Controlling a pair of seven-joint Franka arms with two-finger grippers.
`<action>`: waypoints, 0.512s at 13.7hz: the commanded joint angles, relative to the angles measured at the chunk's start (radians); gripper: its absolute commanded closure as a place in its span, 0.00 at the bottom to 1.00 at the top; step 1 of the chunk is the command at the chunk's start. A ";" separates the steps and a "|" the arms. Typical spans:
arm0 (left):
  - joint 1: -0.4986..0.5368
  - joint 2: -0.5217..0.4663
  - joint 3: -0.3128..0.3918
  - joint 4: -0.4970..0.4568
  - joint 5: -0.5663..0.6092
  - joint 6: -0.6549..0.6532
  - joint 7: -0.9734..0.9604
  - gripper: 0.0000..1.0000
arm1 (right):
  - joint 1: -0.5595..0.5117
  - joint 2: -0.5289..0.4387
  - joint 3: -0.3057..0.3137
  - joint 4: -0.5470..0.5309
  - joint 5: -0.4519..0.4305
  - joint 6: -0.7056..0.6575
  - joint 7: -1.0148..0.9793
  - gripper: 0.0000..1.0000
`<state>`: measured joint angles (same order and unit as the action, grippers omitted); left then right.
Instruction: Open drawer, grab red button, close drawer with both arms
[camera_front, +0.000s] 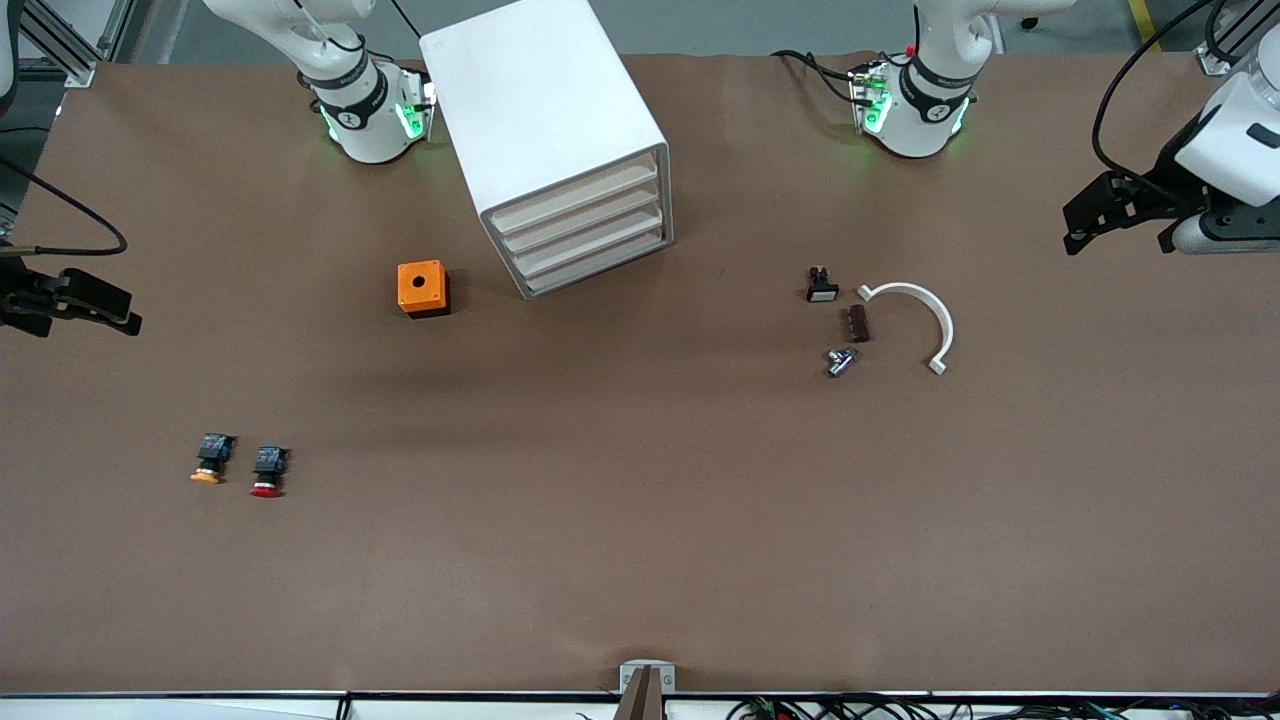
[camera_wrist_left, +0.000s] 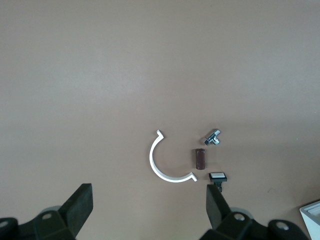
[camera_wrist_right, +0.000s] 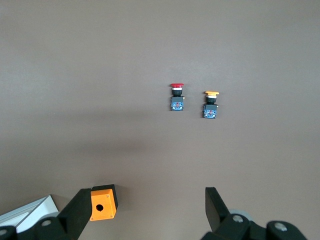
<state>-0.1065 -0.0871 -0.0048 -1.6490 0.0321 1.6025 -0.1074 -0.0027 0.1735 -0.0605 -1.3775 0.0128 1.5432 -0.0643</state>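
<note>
The white cabinet (camera_front: 545, 120) stands in the middle of the table near the arms' bases. Its stacked drawers (camera_front: 590, 228) are all shut. The red-capped button (camera_front: 267, 472) lies on the table toward the right arm's end, nearer to the front camera than the cabinet; it also shows in the right wrist view (camera_wrist_right: 176, 96). My right gripper (camera_front: 85, 320) is open and empty, up over the table's edge at the right arm's end; its wrist view (camera_wrist_right: 147, 215) shows the wide gap. My left gripper (camera_front: 1118, 238) is open and empty, up over the left arm's end (camera_wrist_left: 150, 210).
A yellow-capped button (camera_front: 208, 460) lies beside the red one. An orange box with a hole (camera_front: 422, 288) sits beside the cabinet. Toward the left arm's end lie a white half-ring (camera_front: 920, 310), a small black switch (camera_front: 822, 288), a brown block (camera_front: 858, 323) and a metal fitting (camera_front: 840, 361).
</note>
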 joint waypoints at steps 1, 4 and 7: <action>-0.001 -0.016 0.003 -0.006 0.019 -0.012 0.021 0.00 | -0.003 0.009 0.001 0.024 0.003 -0.012 0.005 0.00; 0.004 -0.013 0.006 0.014 0.008 -0.029 0.021 0.00 | -0.002 0.009 0.001 0.032 0.003 -0.012 0.006 0.00; 0.001 -0.008 0.006 0.018 0.017 -0.035 0.021 0.00 | -0.003 0.009 -0.001 0.032 0.001 -0.012 0.006 0.00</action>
<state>-0.1038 -0.0872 -0.0034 -1.6414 0.0321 1.5891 -0.1074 -0.0028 0.1735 -0.0611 -1.3707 0.0128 1.5433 -0.0643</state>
